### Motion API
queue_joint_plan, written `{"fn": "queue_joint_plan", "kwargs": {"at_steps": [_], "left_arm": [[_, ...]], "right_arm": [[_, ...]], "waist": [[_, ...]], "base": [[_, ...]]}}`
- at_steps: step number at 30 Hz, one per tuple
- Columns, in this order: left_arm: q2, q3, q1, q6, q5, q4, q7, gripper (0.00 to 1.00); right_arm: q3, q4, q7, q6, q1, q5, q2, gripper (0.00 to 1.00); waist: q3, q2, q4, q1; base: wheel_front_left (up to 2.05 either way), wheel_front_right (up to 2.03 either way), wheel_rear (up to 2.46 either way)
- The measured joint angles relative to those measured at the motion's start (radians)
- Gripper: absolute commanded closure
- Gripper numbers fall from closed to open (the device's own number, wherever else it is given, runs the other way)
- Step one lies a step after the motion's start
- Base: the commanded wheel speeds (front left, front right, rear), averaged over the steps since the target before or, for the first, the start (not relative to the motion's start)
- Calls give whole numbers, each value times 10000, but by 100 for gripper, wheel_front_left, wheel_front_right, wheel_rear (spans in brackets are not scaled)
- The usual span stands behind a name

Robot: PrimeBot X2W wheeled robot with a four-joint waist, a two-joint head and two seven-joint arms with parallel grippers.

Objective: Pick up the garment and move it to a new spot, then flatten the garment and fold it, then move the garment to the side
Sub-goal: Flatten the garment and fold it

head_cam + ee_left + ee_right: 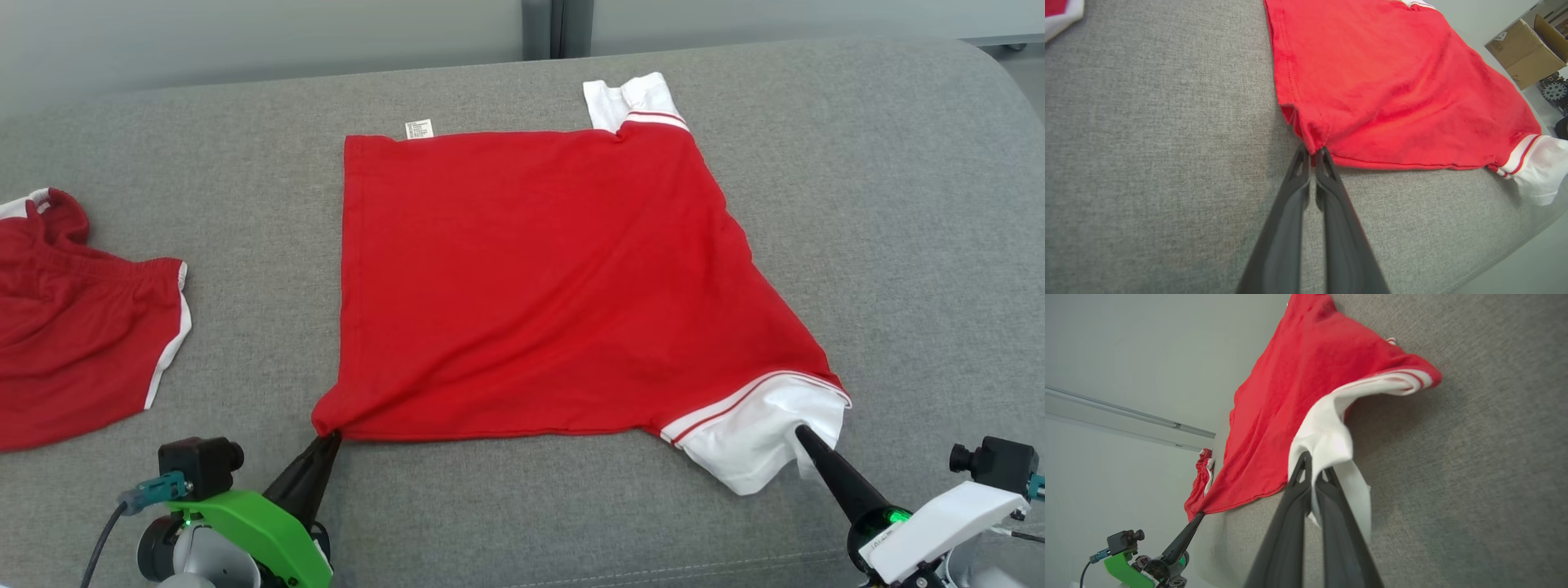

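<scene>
Your left gripper (330, 436) is clamped on the hem corner of the red white-sleeved T-shirt (531, 278). Your right gripper (801, 431) nips the sleeve, apparently its cuff, likely to stretch it flat on the grey fabric cushion (898, 245) ahead of both.

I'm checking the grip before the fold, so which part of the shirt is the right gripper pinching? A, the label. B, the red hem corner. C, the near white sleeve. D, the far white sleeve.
C: the right gripper is shut on the near white sleeve of the shirt, while the left gripper pinches the red hem corner.
</scene>
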Motion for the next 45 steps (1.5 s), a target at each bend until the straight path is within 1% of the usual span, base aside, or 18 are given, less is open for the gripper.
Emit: {"fn": "queue_joint_plan", "kwargs": {"at_steps": [3,5,7,11,13,16,20,22,25,28,31,34,35,36,37,40,43,45], "left_arm": [[90,-31,125,-23,-79,-190,136,100],[198,-6,402,-31,-198,-439,251,100],[395,-17,520,-40,-245,-646,389,100],[788,-90,605,-119,-242,-1053,639,100],[894,-104,624,-119,-242,-1244,683,100],[920,-128,623,-121,-242,-1507,755,100],[911,-205,590,-136,-242,-1822,863,100],[884,-261,500,-219,-255,-1969,995,100],[892,-263,43,-221,-401,-2217,1300,100],[928,-96,-918,-222,-589,-2382,1708,100],[1085,234,-2155,-222,-709,-2470,2251,100],[1168,474,-3588,-192,-878,-2297,3005,100],[1127,598,-4085,-88,-1074,-2171,3258,100],[1068,725,-4592,15,-1283,-2052,3501,100],[1068,725,-4592,15,-1283,-2052,3501,100],[1028,1195,-6464,410,-1352,-1670,4027,100],[754,2109,-8822,913,-1202,-924,3680,100],[727,2339,-10183,1028,-698,-711,3436,100]], "right_arm": [[-111,-268,-17,0,194,451,21,100],[-439,-681,-31,0,421,1020,73,100],[-506,-945,-29,0,443,1227,31,100],[-520,-1112,77,0,752,1471,-339,100],[-527,-1133,121,0,941,1536,-527,100],[-577,-1277,198,0,1004,1542,-665,100],[-633,-1590,257,0,889,1540,-639,100],[-648,-1778,347,0,644,1540,-619,100],[-723,-2105,543,0,94,1563,-548,100],[-911,-2424,819,0,-744,1691,-374,100],[-1193,-2439,1202,0,-1969,1900,-301,100],[-1555,-2054,1657,0,-3317,2261,-324,100],[-1653,-1850,1839,-15,-3775,2345,-355,100],[-1762,-1707,2029,-130,-4235,2466,-359,100],[-1762,-1707,2029,-130,-4235,2466,-359,100],[-2169,-1455,2445,-654,-6174,2683,-276,100],[-3041,-915,2336,-859,-8601,2686,105,100],[-3534,-570,2086,-989,-9955,2709,397,100]], "waist": [[44,0,-7,0],[172,0,-18,0],[293,0,-31,0],[571,0,-51,0],[729,0,-56,0],[976,0,-55,0],[1300,0,-40,0],[1462,0,-28,0],[1719,0,-12,0],[2021,0,0,0],[2363,0,-7,0],[2727,0,-46,0],[2854,0,-63,0],[2979,0,-83,0],[2979,0,-83,0],[3359,0,-152,1],[3655,-1,-266,5],[3716,0,-371,5]], "base": [[0,0,0],[0,0,0],[0,0,0],[0,0,0],[0,0,0],[0,0,0],[0,0,0],[0,0,0],[0,0,0],[0,0,0],[0,0,0],[0,0,0],[0,0,0],[0,0,0],[0,0,0],[0,0,0],[0,0,0],[0,0,0]]}}
